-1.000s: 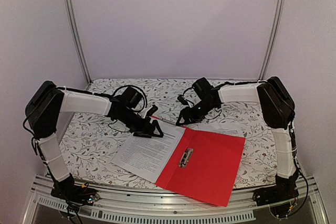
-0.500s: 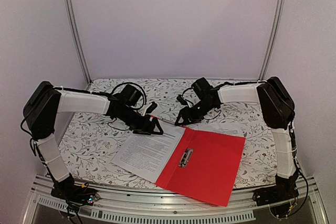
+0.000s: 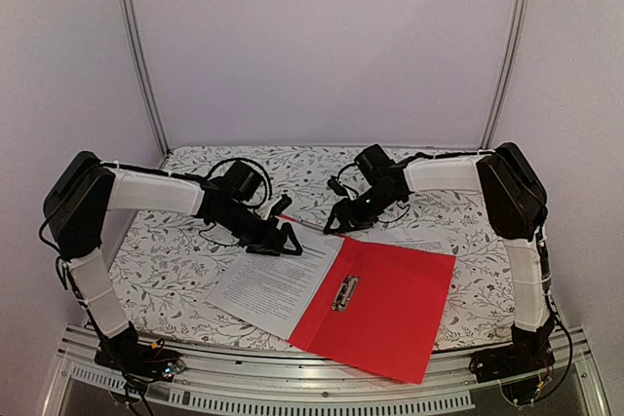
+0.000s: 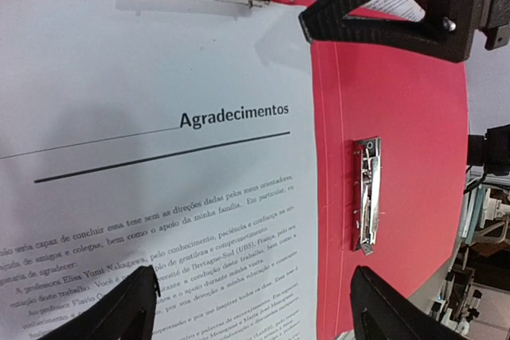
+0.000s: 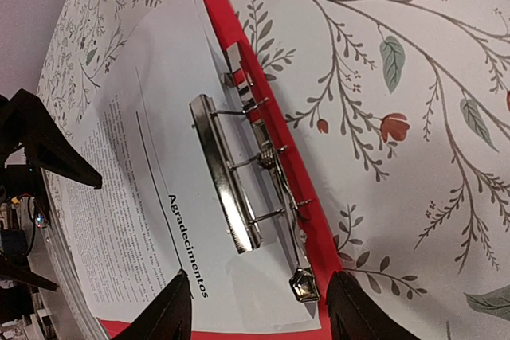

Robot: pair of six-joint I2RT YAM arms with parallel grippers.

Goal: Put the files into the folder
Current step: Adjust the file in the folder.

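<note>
On the floral table (image 3: 166,260), barely a shift — left gripper (image 3: 286,241) inching toward nine o'clock over the files (image 3: 276,284), right gripper (image 3: 336,224) at the folder's (image 3: 395,314) twelve, both open, clipping apparently pending.

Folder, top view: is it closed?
No, the folder lies open flat, with a printed sheet covering its left half and the metal clip exposed on the red half.
</note>
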